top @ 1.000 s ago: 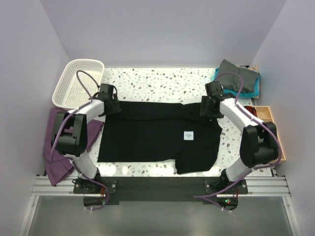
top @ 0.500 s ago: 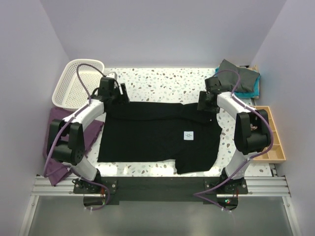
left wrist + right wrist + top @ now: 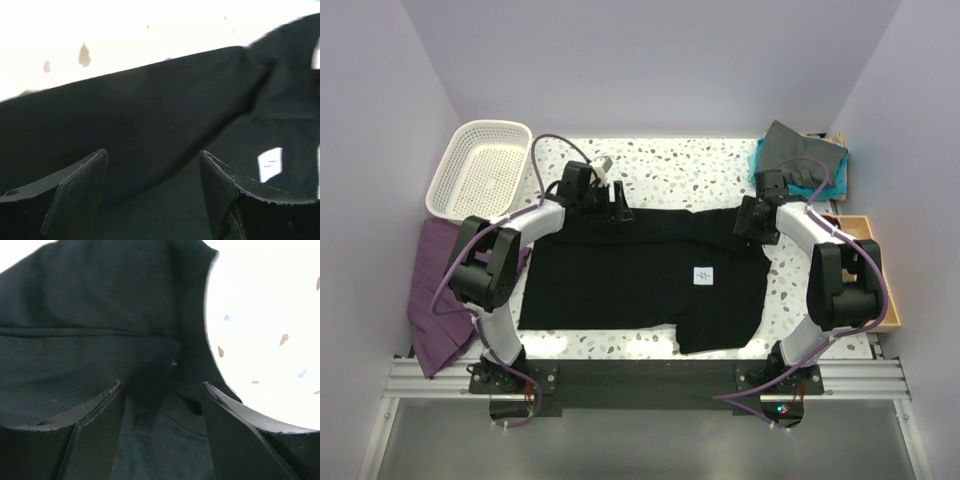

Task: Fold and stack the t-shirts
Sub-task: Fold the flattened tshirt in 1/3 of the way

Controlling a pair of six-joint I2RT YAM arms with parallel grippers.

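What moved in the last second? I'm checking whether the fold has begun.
The left gripper slid right along the black t-shirt's far edge, toward its middle. The right gripper lowered slightly near the far right corner. Both are open, holding nothing. The shirt lies as before, as does the grey and teal pile.

The top view looks down from high at the near edge over the whole surface. Both wrist views sit close above the black tee, which all three share.
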